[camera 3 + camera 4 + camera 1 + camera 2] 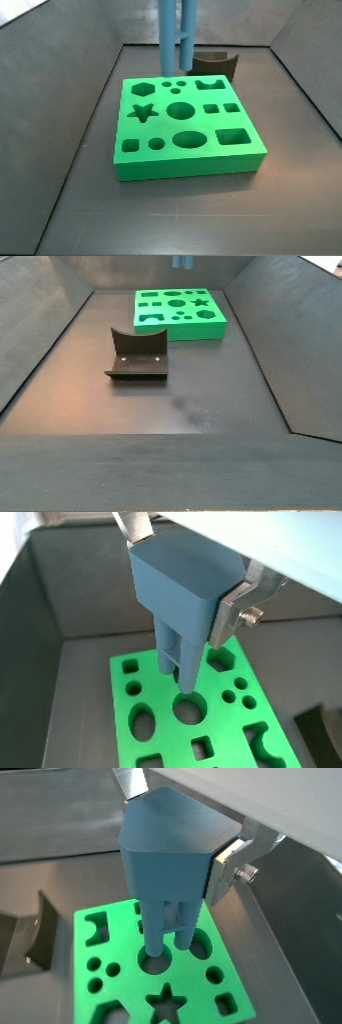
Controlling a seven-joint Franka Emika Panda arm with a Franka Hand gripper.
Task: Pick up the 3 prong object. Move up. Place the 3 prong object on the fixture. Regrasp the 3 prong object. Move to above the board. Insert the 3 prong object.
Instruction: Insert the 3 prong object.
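Note:
My gripper [185,582] is shut on the 3 prong object [181,597], a light blue-grey peg held upright with its prongs pointing down; both wrist views show this [181,838]. The silver fingers [227,868] clamp its wide top end [167,853]. The prongs hang in the air above the green board [167,747], over its round holes [123,946]. In a side view only the prongs [177,35] show, above the board's [187,165] back part. In a side view the peg's tip [185,262] is well above the board [187,331].
The dark fixture [138,356] stands on the grey floor beside the board, apart from it, and shows behind the board in a side view [217,65]. It also shows at the edge of both wrist views [321,737] [27,933]. Sloping grey walls [54,346] enclose the floor.

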